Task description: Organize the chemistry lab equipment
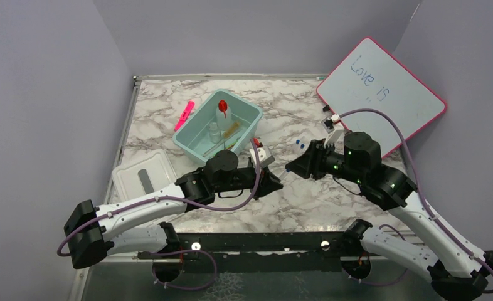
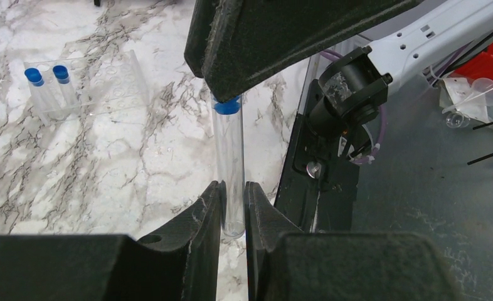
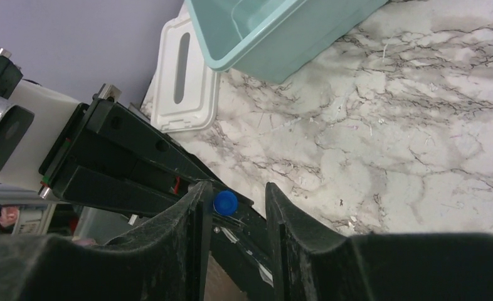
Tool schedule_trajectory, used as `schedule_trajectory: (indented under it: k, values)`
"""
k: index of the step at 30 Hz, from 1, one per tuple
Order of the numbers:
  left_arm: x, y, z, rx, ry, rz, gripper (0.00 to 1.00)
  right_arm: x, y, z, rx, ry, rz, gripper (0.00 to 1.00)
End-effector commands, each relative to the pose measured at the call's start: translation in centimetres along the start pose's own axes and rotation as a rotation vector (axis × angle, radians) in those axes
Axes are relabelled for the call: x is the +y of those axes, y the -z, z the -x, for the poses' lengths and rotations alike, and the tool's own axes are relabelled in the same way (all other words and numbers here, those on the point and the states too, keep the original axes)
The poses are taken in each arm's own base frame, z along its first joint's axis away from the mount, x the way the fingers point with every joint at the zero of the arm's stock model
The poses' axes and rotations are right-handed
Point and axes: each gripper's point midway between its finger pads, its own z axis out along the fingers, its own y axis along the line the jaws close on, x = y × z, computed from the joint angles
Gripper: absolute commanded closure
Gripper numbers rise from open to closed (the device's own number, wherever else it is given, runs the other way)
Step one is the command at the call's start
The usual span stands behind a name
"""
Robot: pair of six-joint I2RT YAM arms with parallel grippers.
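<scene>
A marbled desk (image 1: 307,200) carries a teal bin (image 1: 197,115). Just in front of that bin, off the desk, the left pincer (image 2: 233,191) is clamped on the clear tube (image 2: 228,157). The tube's long axis runs towards the right pincer (image 3: 236,191), blue cap (image 3: 225,202) leading. That pincer stands apart around the cap. If it closes off-centre, it would likely lever the tube loose.

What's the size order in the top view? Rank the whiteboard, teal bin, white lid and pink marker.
1. whiteboard, clearly the largest
2. teal bin
3. white lid, somewhat smaller than the bin
4. pink marker, by far the smallest
</scene>
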Motion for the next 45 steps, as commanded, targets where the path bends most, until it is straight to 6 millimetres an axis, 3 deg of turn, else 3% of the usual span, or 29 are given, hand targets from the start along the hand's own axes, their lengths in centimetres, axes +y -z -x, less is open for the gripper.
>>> schedule_trajectory:
  k: [1, 12, 14, 16, 18, 23, 26, 30, 37, 45]
  values:
    - [-1.0, 0.4, 1.7, -0.034, -0.036, -0.035, 0.88, 1.5, 0.1, -0.4, 0.037, 0.015, 0.081, 0.63]
    - [-0.7, 0.5, 2.1, -0.041, -0.032, -0.011, 0.87, 2.6, -0.2, -0.5, 0.067, 0.01, 0.139, 0.81]
    - [-0.3, 0.6, 2.1, -0.038, -0.024, 0.01, 0.77, 2.6, -0.2, -0.3, 0.061, 0.015, 0.134, 0.86]
    - [0.5, 0.8, 2.2, -0.039, -0.007, 0.065, 0.57, 1.9, -0.2, 0.0, 0.045, 0.019, 0.087, 0.88]
    - [2.0, 1.4, 2.5, -0.053, 0.009, 0.163, 0.41, 0.3, -0.2, 0.9, 0.002, 0.03, -0.011, 0.89]
    - [6.7, 4.7, 3.0, -0.144, 0.045, 0.467, 0.2, -6.4, -0.7, 3.9, -0.16, 0.064, -0.371, 0.89]
    - [7.3, 6.3, 3.3, -0.154, 0.061, 0.532, 0.18, -10.0, -1.0, 4.8, -0.236, 0.094, -0.549, 0.89]
    - [6.8, 7.5, 4.6, -0.141, 0.07, 0.549, 0.18, -13.3, -1.6, 4.9, -0.299, 0.135, -0.685, 0.89]
    - [5.8, 9.2, 7.1, -0.162, 0.034, 0.539, 0.18, -16.7, -3.4, 4.2, -0.332, 0.181, -0.805, 0.9]
    - [6.3, 9.5, 5.5, -0.133, 0.018, 0.561, 0.17, -19.0, -5.8, 3.6, -0.36, 0.225, -0.863, 0.89]
